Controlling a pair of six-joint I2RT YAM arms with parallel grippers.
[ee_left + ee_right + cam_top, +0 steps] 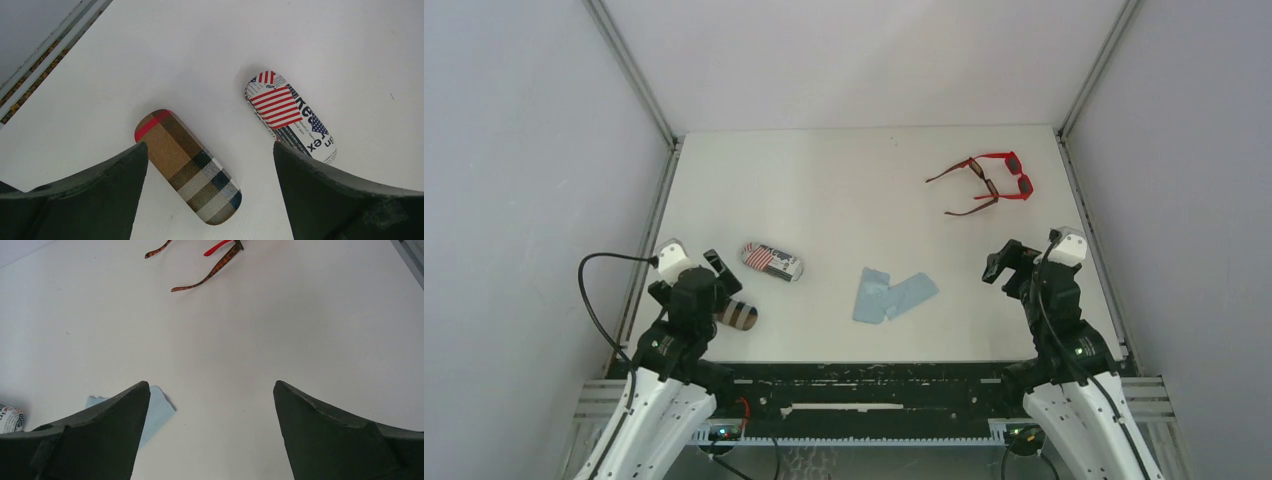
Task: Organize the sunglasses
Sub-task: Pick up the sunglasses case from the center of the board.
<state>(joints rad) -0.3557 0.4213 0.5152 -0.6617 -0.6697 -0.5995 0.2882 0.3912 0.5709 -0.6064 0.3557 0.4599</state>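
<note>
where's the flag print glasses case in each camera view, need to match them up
Top external: the flag-print case lies left of centre, in the lower half.
Left wrist: right of centre, beside the plaid case.
Right wrist: only its end shows, at the lower left edge.
Shared landmark: the light blue cloth, to the case's right in the top and right wrist views; it is not in the left wrist view.

Sunglasses [990,182], two pairs touching, lie far right on the bench [834,180]. Near left, one case [771,261] lies behind another case [742,316]; cloths [892,294] lie near centre.
</note>
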